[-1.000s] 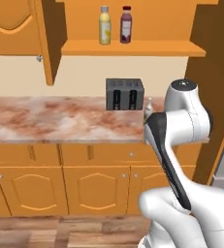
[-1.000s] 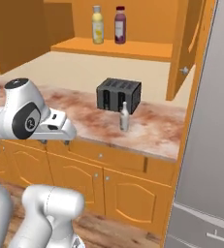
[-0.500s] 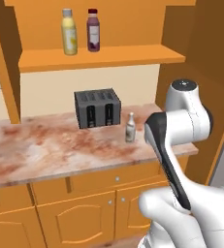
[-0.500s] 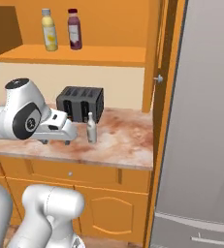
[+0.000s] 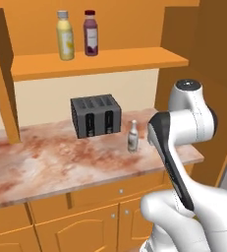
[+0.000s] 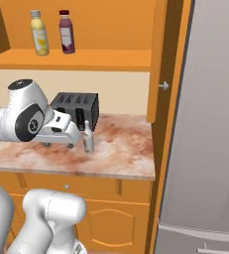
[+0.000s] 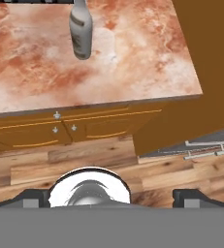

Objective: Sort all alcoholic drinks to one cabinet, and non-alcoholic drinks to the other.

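Marble counter (image 5: 46,157): pale bottle (image 5: 132,136) upright beside toaster (image 5: 96,115); end effector (image 7: 108,196) fingers apart, empty.

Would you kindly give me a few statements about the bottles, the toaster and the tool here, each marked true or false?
1. The yellow bottle and the purple bottle stand side by side on the shelf. True.
2. The pale glass bottle lies on its side on the counter. False: it stands upright.
3. The pale glass bottle stands in front of the toaster, near its right end. True.
4. The tool holds the pale glass bottle. False: it is open, holds nothing and is apart from the bottle.
5. The toaster sits on the shelf. False: it sits on the counter.
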